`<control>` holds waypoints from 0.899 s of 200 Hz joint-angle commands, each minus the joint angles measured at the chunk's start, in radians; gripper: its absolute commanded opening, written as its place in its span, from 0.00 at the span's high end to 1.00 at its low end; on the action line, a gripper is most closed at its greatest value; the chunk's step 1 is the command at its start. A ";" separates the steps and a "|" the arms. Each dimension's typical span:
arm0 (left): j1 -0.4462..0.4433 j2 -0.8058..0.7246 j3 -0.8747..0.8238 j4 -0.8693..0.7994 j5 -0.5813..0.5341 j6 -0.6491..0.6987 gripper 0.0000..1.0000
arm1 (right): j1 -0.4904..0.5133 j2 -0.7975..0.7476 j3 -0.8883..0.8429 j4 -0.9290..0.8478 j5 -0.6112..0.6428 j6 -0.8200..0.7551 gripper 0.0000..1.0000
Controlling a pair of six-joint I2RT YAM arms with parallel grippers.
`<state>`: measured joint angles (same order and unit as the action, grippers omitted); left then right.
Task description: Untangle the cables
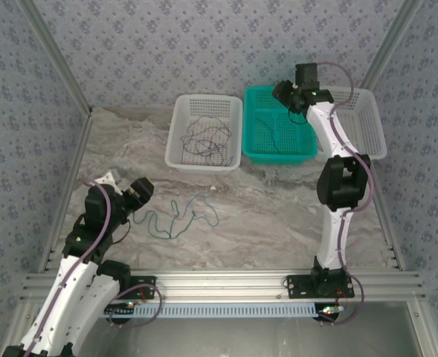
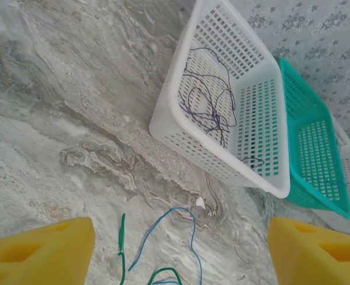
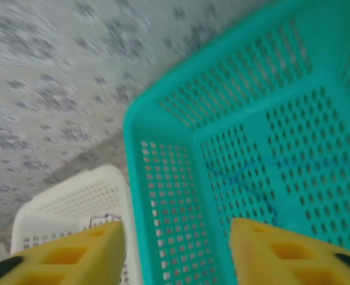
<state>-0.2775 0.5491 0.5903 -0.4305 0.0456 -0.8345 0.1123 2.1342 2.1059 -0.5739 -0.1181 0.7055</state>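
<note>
We see the left gripper (image 1: 137,193) well above the left side of the table (image 1: 278,216), toward the near-left corner, its yellow fingers (image 2: 41,249) spread wide with nothing between them. Just beside it a teal-green cable (image 1: 172,204) and a blue cable (image 1: 204,195) lie loose on the table. Together they stretch roughly parallel to the near edge, from the left gripper toward the middle of the table, in shallow squiggles. In the left wrist view the blue cable (image 2: 163,222) arcs upward in front of the open jaws, and the teal-green cable (image 2: 122,237) runs almost straight beside it. Neither touches a finger.

At the far edge, left of centre, the white basket (image 1: 180,111) holds the dark purple cables (image 1: 207,137). They form a loose tangle of loops with no clear long axis, well apart from both grippers.

The right gripper (image 1: 287,95) hangs above the far part of the teal basket (image 1: 252,152), which sits just beside the white one. Its jaws are parted and empty. Below them we make out another thin blue cable (image 3: 240,175) on the basket floor, though the picture is blurred. A second white basket (image 1: 375,126) stands in the far-right corner.
</note>
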 commanded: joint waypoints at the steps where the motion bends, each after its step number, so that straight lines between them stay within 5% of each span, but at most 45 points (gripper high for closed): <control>1: -0.011 0.003 -0.002 0.015 0.010 -0.006 0.23 | -0.020 -0.007 0.105 -0.214 -0.137 0.097 0.33; 8: -0.011 0.003 -0.008 0.019 0.004 -0.014 0.23 | -0.021 -0.021 0.101 -0.212 -0.154 0.090 0.07; 20: -0.014 0.003 -0.019 0.031 0.002 -0.020 0.23 | -0.015 -0.057 0.085 -0.210 -0.149 0.075 0.00; 44: -0.016 0.005 -0.029 0.053 0.000 -0.025 0.23 | 0.000 -0.146 0.024 -0.147 -0.220 0.048 0.02; 94: -0.028 0.026 -0.025 0.112 0.055 0.063 0.18 | 0.117 -0.382 -0.148 -0.146 -0.156 -0.157 0.05; 142: -0.053 0.105 0.055 0.047 0.119 0.247 0.17 | 0.461 -0.764 -0.778 0.116 0.042 -0.325 0.09; 180: -0.115 0.183 0.083 0.013 0.095 0.296 0.17 | 0.665 -0.757 -1.005 0.146 0.082 -0.284 0.11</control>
<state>-0.3561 0.7021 0.6380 -0.3874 0.1364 -0.6144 0.7055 1.3373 1.1904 -0.4892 -0.0963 0.4324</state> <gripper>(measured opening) 0.828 0.894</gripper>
